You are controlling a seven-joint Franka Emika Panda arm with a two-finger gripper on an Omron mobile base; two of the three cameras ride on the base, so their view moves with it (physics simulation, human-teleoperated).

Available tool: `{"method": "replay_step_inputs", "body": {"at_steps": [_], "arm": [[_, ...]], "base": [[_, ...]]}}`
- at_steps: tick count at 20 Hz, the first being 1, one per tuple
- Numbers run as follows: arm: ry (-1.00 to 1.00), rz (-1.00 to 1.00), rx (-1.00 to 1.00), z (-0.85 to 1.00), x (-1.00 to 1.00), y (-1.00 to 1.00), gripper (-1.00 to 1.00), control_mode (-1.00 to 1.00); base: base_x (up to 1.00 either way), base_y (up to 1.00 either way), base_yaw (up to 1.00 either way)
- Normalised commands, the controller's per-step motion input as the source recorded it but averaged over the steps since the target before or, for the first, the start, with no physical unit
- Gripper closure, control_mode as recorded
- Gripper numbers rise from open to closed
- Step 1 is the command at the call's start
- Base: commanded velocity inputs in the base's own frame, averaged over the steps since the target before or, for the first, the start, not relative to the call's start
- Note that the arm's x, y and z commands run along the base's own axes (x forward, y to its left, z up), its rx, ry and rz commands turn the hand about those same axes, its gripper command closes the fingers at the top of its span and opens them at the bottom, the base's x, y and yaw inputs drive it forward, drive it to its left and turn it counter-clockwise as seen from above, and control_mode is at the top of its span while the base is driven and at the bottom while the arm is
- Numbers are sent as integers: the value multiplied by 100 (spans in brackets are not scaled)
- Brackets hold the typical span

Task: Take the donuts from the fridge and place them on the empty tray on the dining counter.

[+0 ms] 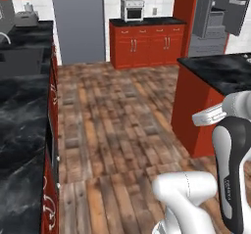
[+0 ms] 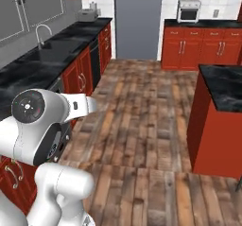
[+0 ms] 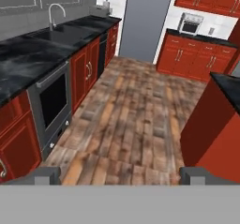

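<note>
The claw (image 3: 120,174) was spread wide, empty, above open wooden floor (image 3: 126,110) between the cabinets (image 3: 86,73) and the dining counter (image 3: 220,124).

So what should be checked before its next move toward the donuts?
1. Gripper open, holding nothing: ok.
2. Fridge located: ok, far right in the left base view; a door looks swung open.
3. Fridge within reach: not ok, it stands well across the floor.
4. Donuts located: cannot tell; the fridge shelves are too small to read.
5. Island apart from the arm: ok in the right base view.
6. Empty tray located: cannot tell.
</note>
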Motion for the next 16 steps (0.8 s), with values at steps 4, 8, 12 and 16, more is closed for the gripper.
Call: {"method": "replay_step_inputs", "body": {"at_steps": [4, 8, 12, 16], "arm": [[0, 0, 0, 0, 0, 0, -100, 100], [0, 0, 0, 0, 0, 0, -100, 100], [0, 0, 0, 0, 0, 0, -100, 100], [0, 0, 0, 0, 0, 0, -100, 100]], "base": [[100, -14, 6], [100, -16, 2], [100, -14, 2], [100, -20, 0]]}}
